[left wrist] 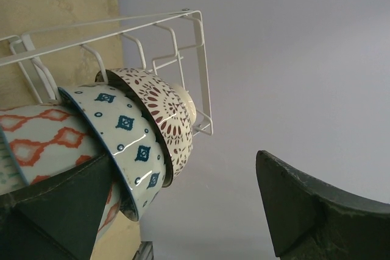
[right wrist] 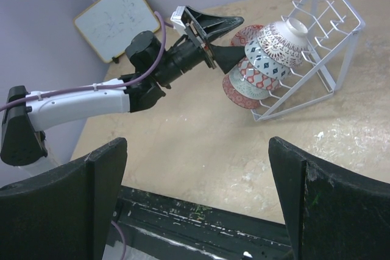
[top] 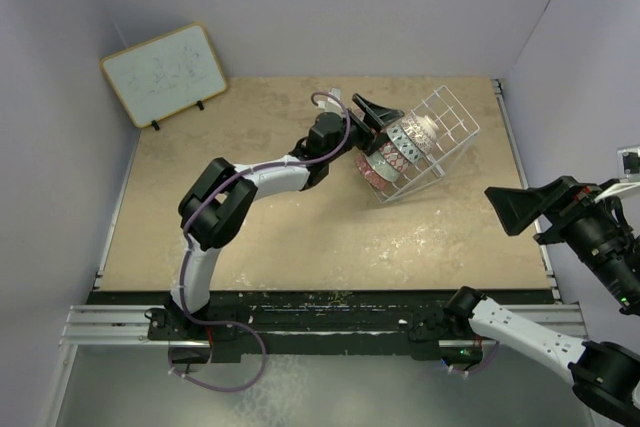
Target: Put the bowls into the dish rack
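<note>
The white wire dish rack (top: 452, 123) stands tilted at the back right of the table, with several bowls (top: 400, 153) packed on edge inside it. My left gripper (top: 380, 125) is open right at the rack's near end. In the left wrist view, a blue-diamond bowl (left wrist: 125, 135), a brown-patterned bowl (left wrist: 161, 111) and an orange-lattice bowl (left wrist: 42, 138) sit under the rack wires (left wrist: 198, 47). One of the left fingers (left wrist: 67, 205) lies against the bowls' rims, and nothing is between the jaws. My right gripper (top: 512, 211) hangs open and empty over the table's right edge, far from the rack (right wrist: 341, 47).
A wood-framed whiteboard (top: 165, 74) leans in the back left corner. Grey walls close in the table on three sides. A black and metal rail (top: 300, 322) with the arm bases runs along the near edge.
</note>
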You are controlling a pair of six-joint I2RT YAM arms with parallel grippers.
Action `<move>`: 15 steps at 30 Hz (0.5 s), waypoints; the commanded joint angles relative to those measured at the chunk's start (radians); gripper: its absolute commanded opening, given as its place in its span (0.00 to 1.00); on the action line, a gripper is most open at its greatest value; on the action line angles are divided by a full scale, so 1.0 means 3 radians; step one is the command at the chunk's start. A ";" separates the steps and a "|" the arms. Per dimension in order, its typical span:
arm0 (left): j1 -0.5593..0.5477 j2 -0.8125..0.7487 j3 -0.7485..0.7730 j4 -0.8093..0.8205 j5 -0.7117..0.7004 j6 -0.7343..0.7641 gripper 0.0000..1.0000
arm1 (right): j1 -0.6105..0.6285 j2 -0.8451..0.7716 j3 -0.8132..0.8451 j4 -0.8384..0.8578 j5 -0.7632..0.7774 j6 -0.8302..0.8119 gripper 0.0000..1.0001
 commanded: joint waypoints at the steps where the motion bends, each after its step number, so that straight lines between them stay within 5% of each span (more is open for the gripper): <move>1: -0.0011 -0.0087 -0.0124 0.0147 0.0040 0.0049 0.99 | 0.0017 0.0009 0.0000 0.0054 0.0056 0.0035 1.00; 15: 0.0073 -0.0543 -0.0453 0.0169 0.0049 0.0242 0.99 | 0.0017 0.0010 -0.0058 0.0114 0.0020 0.0039 1.00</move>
